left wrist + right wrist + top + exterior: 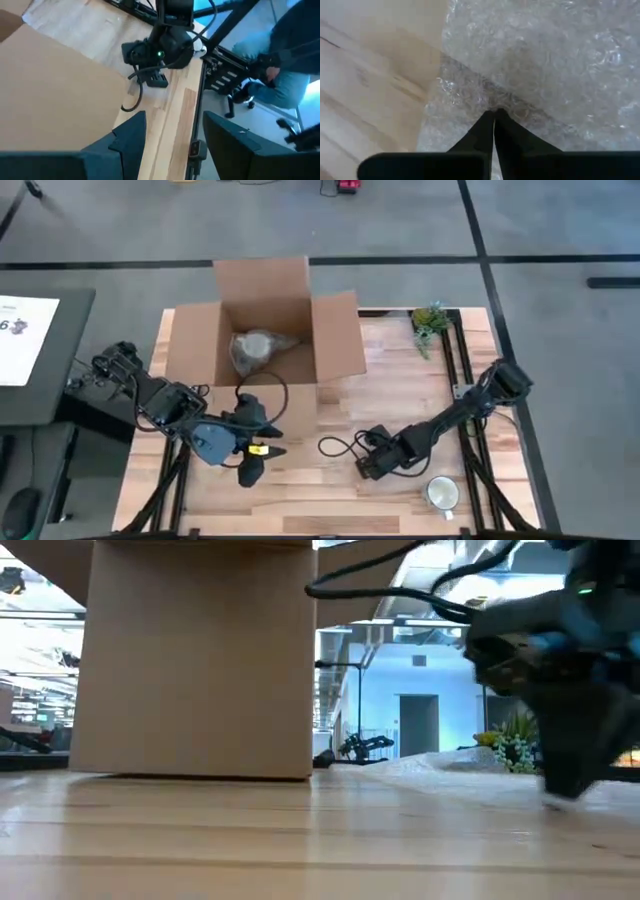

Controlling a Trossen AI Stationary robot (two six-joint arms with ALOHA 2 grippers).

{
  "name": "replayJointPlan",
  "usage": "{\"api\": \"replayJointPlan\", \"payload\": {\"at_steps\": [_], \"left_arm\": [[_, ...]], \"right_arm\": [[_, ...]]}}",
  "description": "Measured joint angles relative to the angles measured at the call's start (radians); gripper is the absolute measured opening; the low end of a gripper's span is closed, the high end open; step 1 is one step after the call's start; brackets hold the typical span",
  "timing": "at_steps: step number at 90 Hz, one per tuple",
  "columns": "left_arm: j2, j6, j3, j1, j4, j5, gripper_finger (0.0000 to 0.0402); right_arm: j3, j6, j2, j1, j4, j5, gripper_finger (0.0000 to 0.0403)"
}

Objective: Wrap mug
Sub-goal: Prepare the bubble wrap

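The right gripper (493,116) is seen low over the near right of the table (400,380), its jaws closed together on a sheet of bubble wrap (545,55). Whether the sheet is actually pinched cannot be told. The mug (442,493) stands apart at the near right corner, unwrapped and close to the table edge. The left gripper (172,135) is held near the front of the cardboard box (265,330), jaws open and empty. A wrapped bundle (255,348) lies in the box. Risk noted: if the sheet is dragged, the grip may slip, or the mug may be knocked off the edge.
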Motion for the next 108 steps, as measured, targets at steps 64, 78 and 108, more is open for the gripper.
{"api": "replayJointPlan", "payload": {"at_steps": [64,78,108], "left_arm": [[-0.004,-0.03,0.0,0.0,0.103,0.022,0.0175],[-0.025,0.062,0.0,-0.01,0.208,0.127,0.0175],[-0.066,0.214,0.0,-0.039,0.169,0.162,0.0175]], "right_arm": [[0.113,0.095,0.092,0.082,-0.132,-0.129,0.0],[0.192,0.135,0.177,0.078,0.034,-0.129,0.0],[0.515,0.119,0.156,0.066,-0.416,-0.098,0.0]]}}
